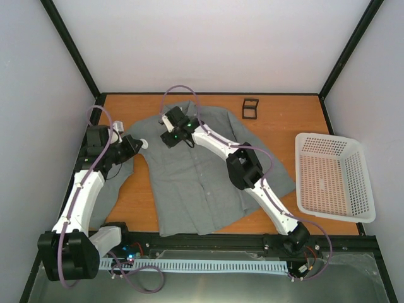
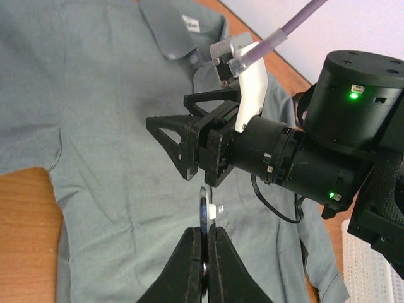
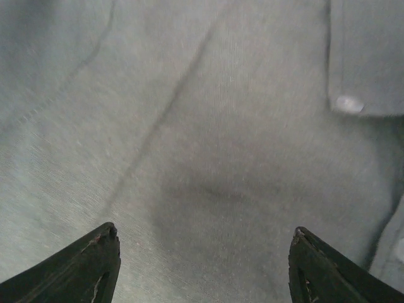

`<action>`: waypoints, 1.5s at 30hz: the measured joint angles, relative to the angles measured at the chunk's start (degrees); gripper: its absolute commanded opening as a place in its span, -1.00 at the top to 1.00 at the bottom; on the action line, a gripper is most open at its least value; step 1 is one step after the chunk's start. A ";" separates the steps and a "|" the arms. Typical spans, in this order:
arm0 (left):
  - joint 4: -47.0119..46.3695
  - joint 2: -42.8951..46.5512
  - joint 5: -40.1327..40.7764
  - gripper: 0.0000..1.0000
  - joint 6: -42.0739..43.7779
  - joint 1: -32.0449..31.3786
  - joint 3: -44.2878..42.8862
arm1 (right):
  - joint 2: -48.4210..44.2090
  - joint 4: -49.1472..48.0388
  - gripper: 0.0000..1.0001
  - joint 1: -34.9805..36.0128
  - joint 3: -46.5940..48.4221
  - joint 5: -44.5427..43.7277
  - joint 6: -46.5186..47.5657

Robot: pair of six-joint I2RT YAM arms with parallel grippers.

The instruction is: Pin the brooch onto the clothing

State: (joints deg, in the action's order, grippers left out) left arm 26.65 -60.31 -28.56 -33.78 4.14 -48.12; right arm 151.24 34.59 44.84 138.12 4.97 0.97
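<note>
Brooch (image 2: 203, 209) first: it stands on edge, clamped between the closed fingers of the left end effector (image 2: 205, 235), over the chest of the clothing (image 2: 113, 145), below the collar (image 2: 183, 38) (gripped by the rim, probably so that its white back and pin stay free to meet the cloth). Just beyond it, nearer the collar, the right end effector (image 2: 166, 109) hangs over the fabric with fingers spread and nothing between them; I judge it is there to steady or bunch the cloth for the pin. Its own camera shows only grey weave and one pale button (image 3: 349, 104), no brooch. Whether its tips touch the fabric I cannot tell. The pin itself is too small to make out, open or closed. Far past the collar, a small black holder (image 1: 250, 108) sits on the tabletop (image 1: 284, 120).
</note>
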 measured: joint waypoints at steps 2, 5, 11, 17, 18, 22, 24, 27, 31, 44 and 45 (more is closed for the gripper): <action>0.35 0.15 0.07 0.98 0.02 0.00 1.09 | 0.96 1.20 -0.41 0.22 0.00 -0.63 0.24; 0.50 0.55 0.42 0.98 0.02 0.00 1.86 | 2.29 3.04 -0.30 0.57 0.02 -2.23 0.74; 0.37 -0.52 2.49 0.99 1.20 0.00 0.55 | 2.58 3.61 0.48 1.22 -0.11 -3.96 -0.09; -4.66 -7.74 6.67 0.99 5.07 0.22 -2.01 | 2.23 2.51 0.95 1.11 -1.05 -3.21 -0.63; -6.03 -9.38 7.37 0.99 5.97 0.31 -2.12 | 2.05 2.23 0.95 1.09 -1.38 -2.86 -0.44; -10.95 -18.16 7.50 0.98 10.34 0.87 -3.98 | 0.33 0.24 0.95 0.81 -4.68 0.39 0.24; -13.11 -24.30 5.27 0.99 13.84 1.18 -6.78 | -1.09 -1.07 0.95 0.66 -7.45 3.65 0.81; -15.30 -33.29 0.31 0.99 19.47 1.29 -12.31 | -2.97 -2.93 0.95 0.15 -11.32 8.68 1.77; -18.01 -41.03 -6.51 0.98 25.94 1.29 -16.76 | -4.81 -6.21 0.95 -1.18 -16.24 16.48 2.86; -15.58 -52.54 -11.21 0.99 35.58 -0.92 -23.80 | -5.95 -9.86 0.95 -8.83 -18.69 36.83 5.14; -15.69 -52.54 -10.05 0.99 36.50 -1.75 -23.82 | -5.95 -9.88 0.95 -8.94 -18.03 37.75 5.25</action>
State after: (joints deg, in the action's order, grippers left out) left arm 10.96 -112.86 -38.61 2.72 2.39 -71.94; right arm 145.29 24.71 35.90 120.09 42.72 6.22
